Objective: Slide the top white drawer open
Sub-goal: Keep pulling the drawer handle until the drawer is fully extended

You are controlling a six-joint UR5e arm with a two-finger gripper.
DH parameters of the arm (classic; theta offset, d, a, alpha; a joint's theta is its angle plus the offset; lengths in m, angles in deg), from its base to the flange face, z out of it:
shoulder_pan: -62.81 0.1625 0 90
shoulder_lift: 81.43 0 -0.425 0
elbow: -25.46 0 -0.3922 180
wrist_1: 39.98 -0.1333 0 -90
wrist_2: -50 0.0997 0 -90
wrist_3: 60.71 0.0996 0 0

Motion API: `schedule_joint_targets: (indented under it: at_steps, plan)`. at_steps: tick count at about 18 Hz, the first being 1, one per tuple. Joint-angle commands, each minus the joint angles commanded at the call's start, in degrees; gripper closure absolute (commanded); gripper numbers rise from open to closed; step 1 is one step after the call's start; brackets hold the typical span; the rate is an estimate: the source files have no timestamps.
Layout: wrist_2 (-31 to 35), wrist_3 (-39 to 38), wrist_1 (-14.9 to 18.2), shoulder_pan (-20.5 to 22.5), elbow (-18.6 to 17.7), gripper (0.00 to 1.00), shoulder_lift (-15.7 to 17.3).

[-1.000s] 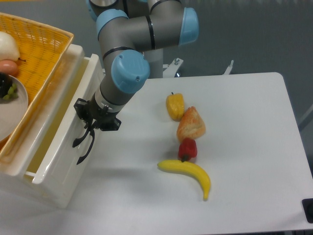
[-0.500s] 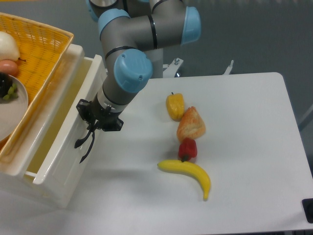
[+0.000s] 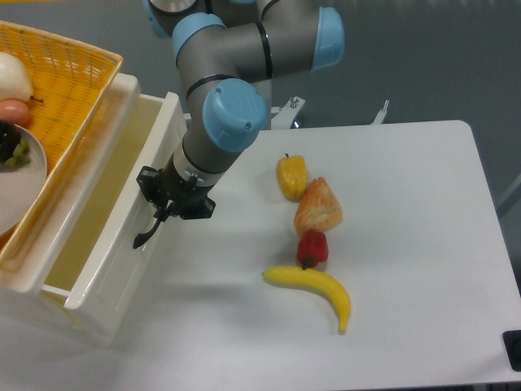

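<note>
The top white drawer [image 3: 122, 244] of the small white cabinet stands at the left, pulled partly out toward the right, its pale inside showing. Its black curved handle [image 3: 148, 232] sits on the front panel. My gripper [image 3: 163, 210] is at the upper end of that handle and looks shut on it. The fingers are mostly hidden under the wrist. The lower drawer is hidden below the top one.
A yellow wicker basket [image 3: 69, 77] with a plate and food sits on the cabinet. On the white table [image 3: 407, 244] lie a yellow pepper [image 3: 291, 175], a bread piece [image 3: 317, 206], a red pepper [image 3: 312, 247] and a banana [image 3: 313, 289].
The gripper has moved to the right with the handle, and the top drawer has slid further out of the cabinet.
</note>
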Motion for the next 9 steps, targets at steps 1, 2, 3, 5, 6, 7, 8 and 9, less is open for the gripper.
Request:
schedule_joint_targets:
  at_steps: [1, 2, 3, 5, 6, 7, 8, 9]
  plan:
    - [0.00, 0.00, -0.09, 0.00, 0.00, 0.82, -0.09]
    - [0.00, 0.00, -0.09, 0.00, 0.00, 0.82, -0.18]
    - [0.09, 0.00, -0.09, 0.00, 0.17, 0.82, -0.35]
    - [0.26, 0.00, -0.09, 0.44, 0.44, 0.82, -0.35]
    - [0.26, 0.09, -0.09, 0.70, 0.53, 0.82, -0.35]
    - [0.26, 0.09, -0.09, 0.79, 0.61, 0.82, -0.35]
    - [0.26, 0.09, -0.09, 0.88, 0.62, 0.82, -0.35]
    - [0.26, 0.09, -0.09, 1.05, 0.70, 0.82, -0.35]
